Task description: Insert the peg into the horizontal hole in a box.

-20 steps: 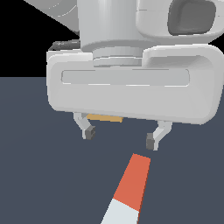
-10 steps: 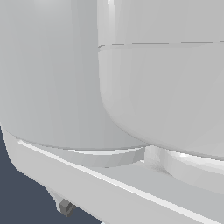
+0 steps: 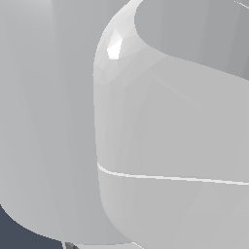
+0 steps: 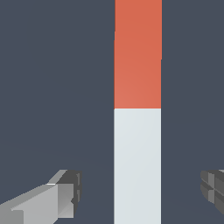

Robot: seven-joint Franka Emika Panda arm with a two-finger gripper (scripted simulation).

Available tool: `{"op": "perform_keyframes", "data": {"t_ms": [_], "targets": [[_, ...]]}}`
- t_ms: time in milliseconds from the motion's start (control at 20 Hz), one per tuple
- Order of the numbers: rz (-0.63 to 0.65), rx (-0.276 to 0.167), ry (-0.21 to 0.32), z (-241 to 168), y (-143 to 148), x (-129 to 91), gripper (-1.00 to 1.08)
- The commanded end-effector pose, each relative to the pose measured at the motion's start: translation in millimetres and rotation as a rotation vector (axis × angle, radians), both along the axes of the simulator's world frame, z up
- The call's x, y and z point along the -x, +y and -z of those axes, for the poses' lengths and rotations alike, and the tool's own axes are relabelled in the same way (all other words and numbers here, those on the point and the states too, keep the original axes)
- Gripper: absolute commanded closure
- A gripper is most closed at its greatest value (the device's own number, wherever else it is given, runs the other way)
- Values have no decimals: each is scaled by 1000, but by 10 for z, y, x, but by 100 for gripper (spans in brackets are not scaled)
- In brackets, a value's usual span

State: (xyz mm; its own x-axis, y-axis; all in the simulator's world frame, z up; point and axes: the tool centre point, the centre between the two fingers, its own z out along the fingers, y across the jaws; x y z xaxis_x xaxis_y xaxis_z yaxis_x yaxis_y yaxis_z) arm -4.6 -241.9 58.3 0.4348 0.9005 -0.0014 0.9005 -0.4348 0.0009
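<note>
In the wrist view the peg (image 4: 137, 113) lies flat on the dark floor, one half orange-red, the other half white. My gripper (image 4: 140, 192) hangs above its white half, open, with one finger (image 4: 61, 197) on each side of the bar and clear gaps between pads and peg. Nothing is held. The exterior view is filled by the arm's pale grey body (image 3: 146, 126), which hides the peg. The box and its hole are out of view in both frames.
Dark grey floor (image 4: 52, 87) surrounds the peg in the wrist view. A small patch of the same floor (image 3: 14, 233) shows at the lower corner of the exterior view, beside the arm's housing.
The arm has moved toward the exterior camera and now blocks almost the whole view. The peg and fingers seen there a second ago are covered.
</note>
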Motion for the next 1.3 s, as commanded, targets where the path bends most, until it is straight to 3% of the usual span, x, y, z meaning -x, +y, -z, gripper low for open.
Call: {"op": "perform_keyframes", "data": {"t_ms": [0,500,550,1250], "targets": [[1,-1,1,115,-3,9,-92],[4,-2,0,400,-11,2,-92],[4,-2,0,400,-11,2,108],[0,-2,0,391,30,10,108]]}}
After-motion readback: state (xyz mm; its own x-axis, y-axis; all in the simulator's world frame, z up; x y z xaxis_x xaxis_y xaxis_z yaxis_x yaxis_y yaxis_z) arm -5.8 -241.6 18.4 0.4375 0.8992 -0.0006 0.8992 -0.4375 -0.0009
